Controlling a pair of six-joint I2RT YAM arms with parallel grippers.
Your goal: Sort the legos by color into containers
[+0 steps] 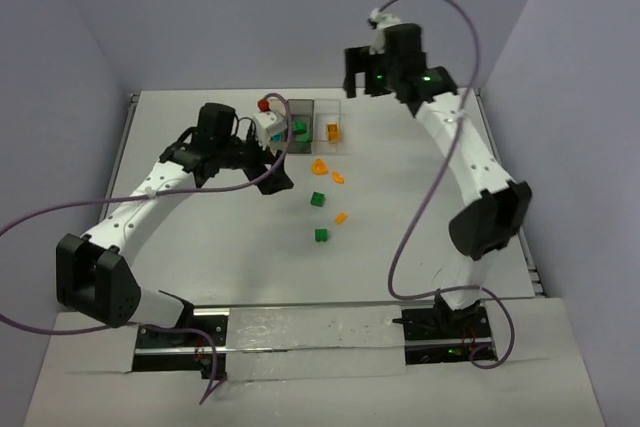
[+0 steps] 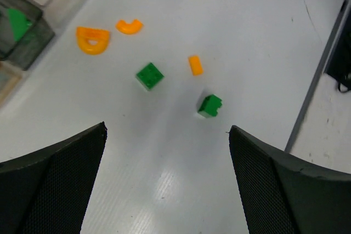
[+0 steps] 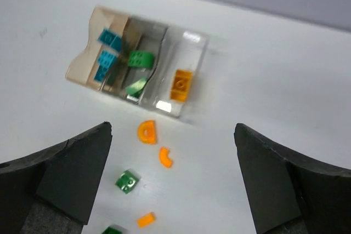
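Presently. Containers (image 3: 82, 64): teal legos (image 3: 109, 38) in the tan one, green in the grey, one orange in the clear. Loose on the table (image 1: 250, 247): two green bricks (image 2: 149, 75), three orange pieces (image 2: 92, 39). Left gripper (image 2: 166, 131) spread, empty, over the greens; right gripper (image 3: 173, 129) spread, empty, up to the right of the containers. Best: centre on one green, square to its sides, close softly.

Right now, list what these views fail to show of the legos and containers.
- Top view: the tan box and its contents, mostly hidden behind the left arm's white wrist part.
- Left wrist view: containers cut off by the left edge; contents mostly unseen.
- Right wrist view: lowest green lego cut by the bottom edge.
- Top view: studs too small.
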